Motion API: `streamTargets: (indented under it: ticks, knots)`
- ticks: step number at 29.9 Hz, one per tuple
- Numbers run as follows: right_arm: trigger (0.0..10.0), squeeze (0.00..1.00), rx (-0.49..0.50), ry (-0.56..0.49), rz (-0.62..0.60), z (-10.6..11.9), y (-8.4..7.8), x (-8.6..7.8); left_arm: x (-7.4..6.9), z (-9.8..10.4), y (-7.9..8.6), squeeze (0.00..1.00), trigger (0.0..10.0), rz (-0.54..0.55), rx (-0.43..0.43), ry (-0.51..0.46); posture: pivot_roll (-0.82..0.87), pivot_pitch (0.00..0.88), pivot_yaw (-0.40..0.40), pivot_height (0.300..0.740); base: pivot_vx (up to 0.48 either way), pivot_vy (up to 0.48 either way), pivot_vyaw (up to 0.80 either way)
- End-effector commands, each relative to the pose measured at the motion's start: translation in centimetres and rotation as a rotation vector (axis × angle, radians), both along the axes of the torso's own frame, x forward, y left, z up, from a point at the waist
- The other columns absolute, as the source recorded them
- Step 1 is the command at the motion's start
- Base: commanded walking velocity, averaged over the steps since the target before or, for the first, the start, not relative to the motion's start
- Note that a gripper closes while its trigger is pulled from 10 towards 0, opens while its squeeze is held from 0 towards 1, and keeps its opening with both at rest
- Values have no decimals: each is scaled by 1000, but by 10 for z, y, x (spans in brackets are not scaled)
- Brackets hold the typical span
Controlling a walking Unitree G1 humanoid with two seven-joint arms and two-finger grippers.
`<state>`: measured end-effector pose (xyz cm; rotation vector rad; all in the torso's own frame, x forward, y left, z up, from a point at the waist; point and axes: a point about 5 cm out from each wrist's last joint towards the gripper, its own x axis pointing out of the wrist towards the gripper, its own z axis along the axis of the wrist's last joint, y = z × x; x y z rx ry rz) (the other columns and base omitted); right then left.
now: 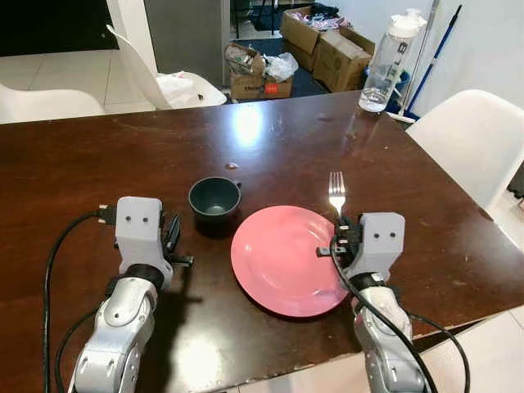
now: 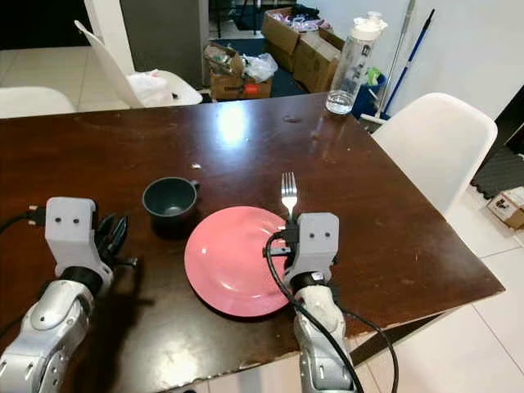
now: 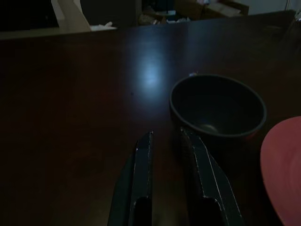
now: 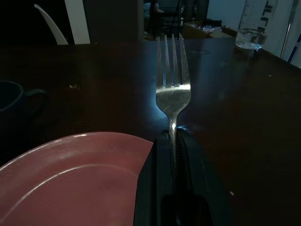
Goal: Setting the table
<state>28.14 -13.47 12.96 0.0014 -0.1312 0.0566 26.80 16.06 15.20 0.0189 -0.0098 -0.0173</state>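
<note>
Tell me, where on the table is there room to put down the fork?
Bare wood lies between the pink plate and the table's right edge, where the right end effector holds the fork. It's crowded left of the plate, by the dark cup and left end effector.

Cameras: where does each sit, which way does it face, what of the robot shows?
Left and right eye: head, looking down at table; both arms show.
Left wrist: along left gripper toward cup.
Right wrist: along right gripper clamping fork.
Shared: pink plate, everywhere.
</note>
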Motion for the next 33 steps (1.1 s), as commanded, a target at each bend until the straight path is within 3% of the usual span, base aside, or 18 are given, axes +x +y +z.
streamTargets:
  ticks: [1, 20, 33]
  knots:
    - [10000, 0, 2, 15, -3, -5, 1, 0, -1, -8, 0, 0, 10000, 4, 9, 25, -39, 14, 37, 740, -368, 0, 0]
    - [10000, 0, 2, 5, -8, -6, 3, 4, 0, -7, 2, 0, 10000, 1, 16, 7, -27, 13, 43, 740, -370, 0, 0]
    - [10000, 0, 12, 4, -15, -7, 4, 4, 0, -8, 0, 0, 10000, -13, 16, 10, -24, 13, 46, 740, 0, 0, 0]
